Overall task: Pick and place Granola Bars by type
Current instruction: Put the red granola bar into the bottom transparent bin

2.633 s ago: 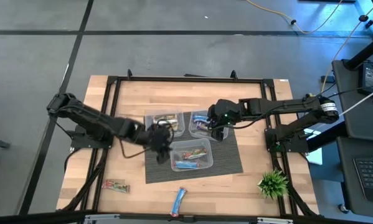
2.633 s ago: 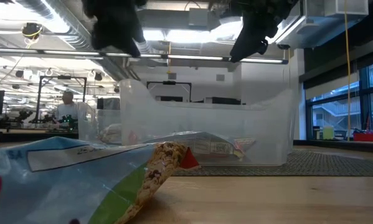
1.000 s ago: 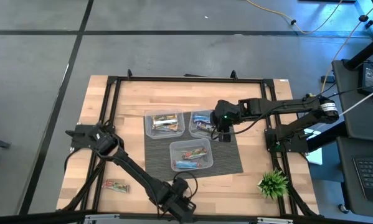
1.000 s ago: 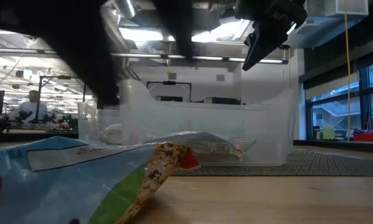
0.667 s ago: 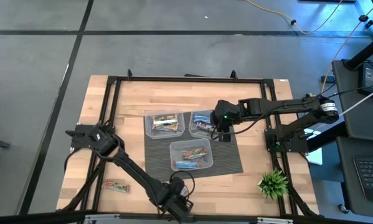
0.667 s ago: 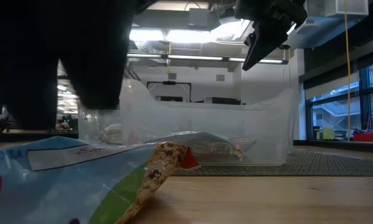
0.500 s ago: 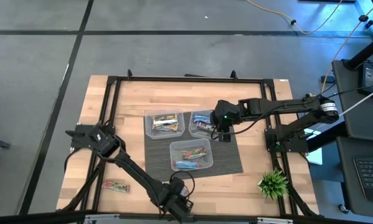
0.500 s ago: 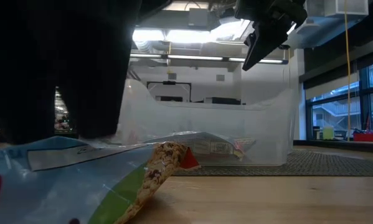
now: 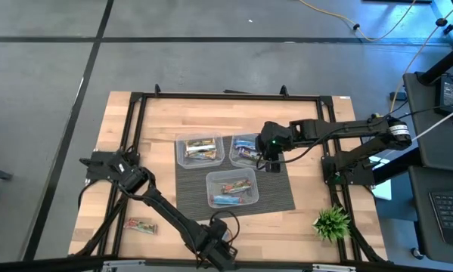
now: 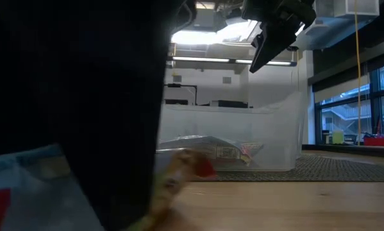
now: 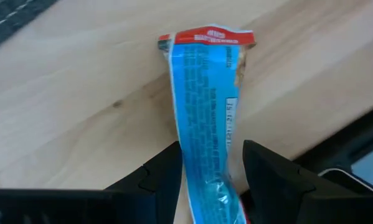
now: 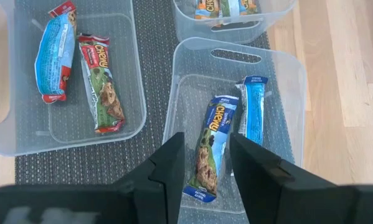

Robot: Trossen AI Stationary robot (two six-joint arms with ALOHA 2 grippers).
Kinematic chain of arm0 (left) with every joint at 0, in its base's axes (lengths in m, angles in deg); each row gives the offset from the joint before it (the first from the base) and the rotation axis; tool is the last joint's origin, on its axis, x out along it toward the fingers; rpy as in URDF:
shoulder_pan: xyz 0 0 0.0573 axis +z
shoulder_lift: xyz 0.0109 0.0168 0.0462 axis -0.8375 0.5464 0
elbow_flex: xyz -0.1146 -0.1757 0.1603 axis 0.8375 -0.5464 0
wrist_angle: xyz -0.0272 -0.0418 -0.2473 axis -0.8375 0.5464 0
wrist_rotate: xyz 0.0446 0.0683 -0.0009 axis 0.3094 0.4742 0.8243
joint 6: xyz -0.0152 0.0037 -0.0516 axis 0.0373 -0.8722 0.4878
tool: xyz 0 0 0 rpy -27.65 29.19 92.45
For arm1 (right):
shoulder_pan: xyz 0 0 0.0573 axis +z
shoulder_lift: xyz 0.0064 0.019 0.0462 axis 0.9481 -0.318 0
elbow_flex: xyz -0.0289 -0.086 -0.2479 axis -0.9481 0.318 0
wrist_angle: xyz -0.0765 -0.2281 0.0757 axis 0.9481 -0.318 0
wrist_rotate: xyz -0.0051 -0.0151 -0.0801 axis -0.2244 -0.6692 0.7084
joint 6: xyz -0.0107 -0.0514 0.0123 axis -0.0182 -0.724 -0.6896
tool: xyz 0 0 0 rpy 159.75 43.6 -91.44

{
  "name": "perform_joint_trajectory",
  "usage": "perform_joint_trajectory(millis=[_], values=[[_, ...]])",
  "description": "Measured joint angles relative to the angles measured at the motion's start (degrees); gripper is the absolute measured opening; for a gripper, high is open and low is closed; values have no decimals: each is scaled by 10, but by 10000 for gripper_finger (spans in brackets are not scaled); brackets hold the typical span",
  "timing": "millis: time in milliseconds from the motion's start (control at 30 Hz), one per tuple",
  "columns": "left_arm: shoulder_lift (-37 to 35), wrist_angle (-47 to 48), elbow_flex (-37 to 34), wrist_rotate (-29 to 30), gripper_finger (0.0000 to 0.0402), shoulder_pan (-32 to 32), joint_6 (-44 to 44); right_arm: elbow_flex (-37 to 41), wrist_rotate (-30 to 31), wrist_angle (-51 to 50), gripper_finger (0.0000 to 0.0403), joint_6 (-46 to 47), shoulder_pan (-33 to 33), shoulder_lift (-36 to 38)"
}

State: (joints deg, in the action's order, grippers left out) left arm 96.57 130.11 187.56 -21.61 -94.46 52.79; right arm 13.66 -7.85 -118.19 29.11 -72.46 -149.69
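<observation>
I've got the left gripper [image 11: 211, 177] down at the table's six o'clock edge, fingers apart and straddling the blue granola bar [image 11: 205, 112] that lies flat on the wood. Pick step, I reckon; next I close, lift, and carry it toward twelve o'clock to the tubs. The right gripper [image 12: 202, 177] hovers parted, empty, over the right-hand tub [image 12: 295, 106] holding two blue bars.

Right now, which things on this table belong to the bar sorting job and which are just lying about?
Job:
blue bar between the left claw fingers
loose bar on the table
binned bars
three clear tubs

Lying about:
potted plant
</observation>
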Motion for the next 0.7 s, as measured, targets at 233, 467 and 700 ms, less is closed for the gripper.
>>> perform_joint_trajectory(millis=[233,467,700], values=[[0,-50,0,10,159,0,-44,0,0,0,131,-1,0,0],[0,-77,0,11,162,0,-87,0,0,0,131,-1,0,0],[4,-38,0,-14,148,2,-76,0,0,0,131,-2,0,0]])
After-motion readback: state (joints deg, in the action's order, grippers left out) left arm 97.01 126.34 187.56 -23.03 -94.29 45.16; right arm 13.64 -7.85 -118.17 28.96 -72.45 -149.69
